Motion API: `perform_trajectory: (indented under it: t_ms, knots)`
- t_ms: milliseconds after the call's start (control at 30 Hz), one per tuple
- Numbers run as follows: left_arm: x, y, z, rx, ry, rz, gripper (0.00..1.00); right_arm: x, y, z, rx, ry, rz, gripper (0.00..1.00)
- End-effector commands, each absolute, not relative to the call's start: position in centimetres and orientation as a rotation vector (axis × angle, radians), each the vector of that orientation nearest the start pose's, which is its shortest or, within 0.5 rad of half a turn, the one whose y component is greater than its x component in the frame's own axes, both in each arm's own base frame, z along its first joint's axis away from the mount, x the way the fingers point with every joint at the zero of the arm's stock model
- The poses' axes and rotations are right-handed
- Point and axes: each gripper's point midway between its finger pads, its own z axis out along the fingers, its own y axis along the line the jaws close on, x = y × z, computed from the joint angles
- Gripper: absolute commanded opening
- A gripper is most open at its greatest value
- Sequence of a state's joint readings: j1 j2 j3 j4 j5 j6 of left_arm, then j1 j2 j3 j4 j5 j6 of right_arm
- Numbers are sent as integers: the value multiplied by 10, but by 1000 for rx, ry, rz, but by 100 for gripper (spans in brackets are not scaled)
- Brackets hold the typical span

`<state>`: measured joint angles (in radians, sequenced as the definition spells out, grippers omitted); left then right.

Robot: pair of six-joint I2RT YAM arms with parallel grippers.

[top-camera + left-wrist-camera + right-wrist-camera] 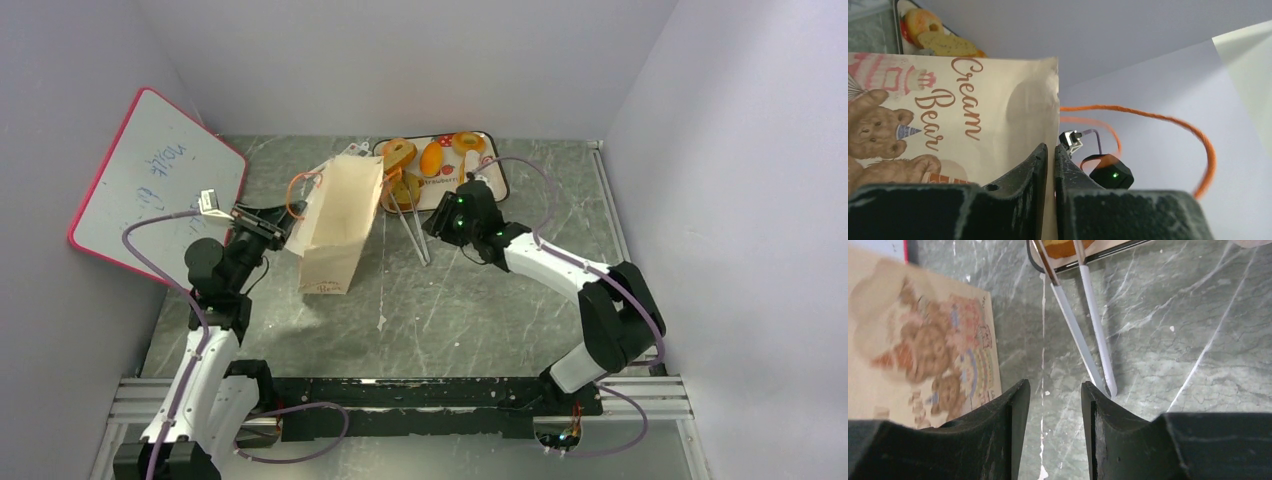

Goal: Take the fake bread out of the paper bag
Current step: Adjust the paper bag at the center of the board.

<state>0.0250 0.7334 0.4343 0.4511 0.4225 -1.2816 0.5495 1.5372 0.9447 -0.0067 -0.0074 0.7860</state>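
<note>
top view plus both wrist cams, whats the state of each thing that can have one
paper bag: one edge clamped, inside hidden
left fingers: shut on the paper bag's edge
right fingers: open, holding nothing
fake bread: four pieces outside the bag, on or at the tray
tongs: lying flat, arms apart
whiteboard: leaning on the wall, written on

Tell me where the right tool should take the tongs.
Pinch both white arms of the tongs near their joined end, coming straight down: they lie flat on the table, closest together there, with the spread tips up on the tray.
</note>
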Motion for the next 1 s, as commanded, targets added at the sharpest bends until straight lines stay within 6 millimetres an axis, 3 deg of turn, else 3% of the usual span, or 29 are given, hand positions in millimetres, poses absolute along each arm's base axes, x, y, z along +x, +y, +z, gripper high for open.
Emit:
perform_trajectory:
  t_ms: [0, 100, 133, 167, 200, 500, 667, 733, 800, 867, 967]
  knots:
    - [288, -99, 313, -587, 1361, -1346, 20, 361, 250, 131, 191, 2239, 599, 46]
    - [288, -97, 312, -583, 1390, -1308, 30, 363, 253, 144, 161, 2221, 557, 46]
    - [288, -96, 312, -575, 1401, -1293, 54, 362, 252, 145, 152, 2221, 539, 46]
    - [288, -94, 309, -586, 1423, -1274, 88, 361, 251, 146, 147, 2223, 525, 46]
    - [288, -92, 309, -592, 1434, -1248, 99, 359, 251, 148, 140, 2221, 517, 46]
    - [276, -62, 348, -597, 1426, -954, 99, 352, 248, 164, 96, 2207, 459, 47]
    - [250, -46, 369, -617, 1401, -834, 99, 349, 240, 186, 113, 2154, 432, 46]
    - [238, -37, 381, -626, 1390, -759, 99, 351, 229, 199, 140, 2105, 394, 47]
    - [230, -21, 388, -648, 1393, -639, 99, 356, 212, 214, 171, 2041, 324, 54]
    - [232, -2, 388, -665, 1393, -501, 99, 366, 187, 223, 225, 1989, 186, 64]
    - [247, 22, 370, -729, 1460, -327, 99, 380, 147, 218, 328, 1982, -8, 73]
